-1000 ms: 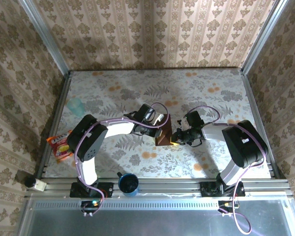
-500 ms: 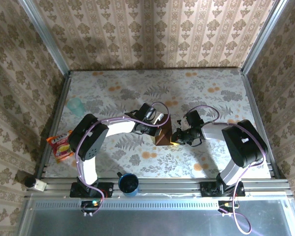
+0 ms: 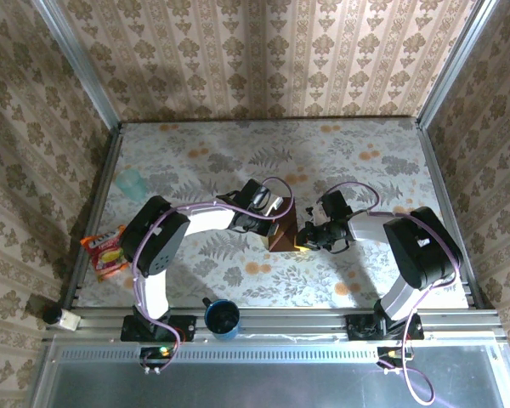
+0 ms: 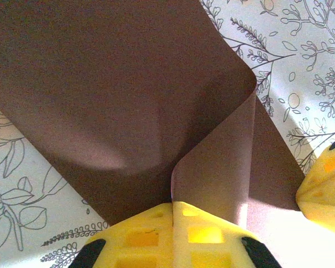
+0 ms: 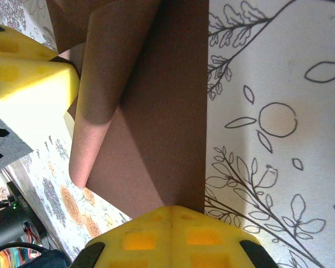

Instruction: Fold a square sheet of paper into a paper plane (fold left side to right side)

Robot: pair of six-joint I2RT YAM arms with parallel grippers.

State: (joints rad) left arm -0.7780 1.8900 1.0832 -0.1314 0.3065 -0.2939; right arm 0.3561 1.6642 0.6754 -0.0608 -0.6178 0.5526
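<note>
Reddish-brown square sheet of paper (image 3: 281, 229) pinched between two claws at mid-counter (image 3: 238, 161).
At centre, the left claw (image 4: 173, 211) is clamped on a curled-over flap and the right claw (image 5: 172, 211) on the opposite edge, both arms reaching inward and low. Thin, light and floppy, the sheet likely creases easily; edges and corners look safest to hold.

square sheet of paper (image 4: 111, 95): top cut off by frame | overhead: folds too small to tell
</note>
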